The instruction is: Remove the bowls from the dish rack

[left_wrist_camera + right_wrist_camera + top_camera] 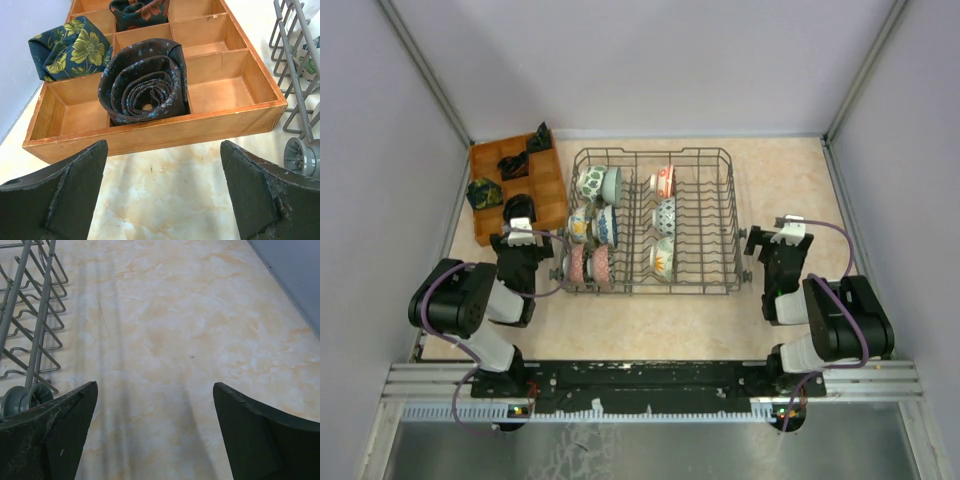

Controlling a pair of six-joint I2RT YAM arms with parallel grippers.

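The dark grey wire dish rack (720,215) stands mid-table in the top view. Several small patterned bowls stand on edge in it: a green one (590,182), a blue one (605,226), a pink-speckled one (577,263) in the left rows, and a red-orange one (665,181) in the middle row. My left gripper (522,228) is open and empty, just left of the rack. My right gripper (786,232) is open and empty, just right of the rack. The rack's edge shows in the left wrist view (295,75) and in the right wrist view (30,330).
An orange-brown compartment tray (548,190) with rolled dark patterned cloths stands at the back left, close ahead of my left gripper; it fills the left wrist view (220,75), with a rolled cloth (145,80) in it. Grey walls enclose the table on three sides.
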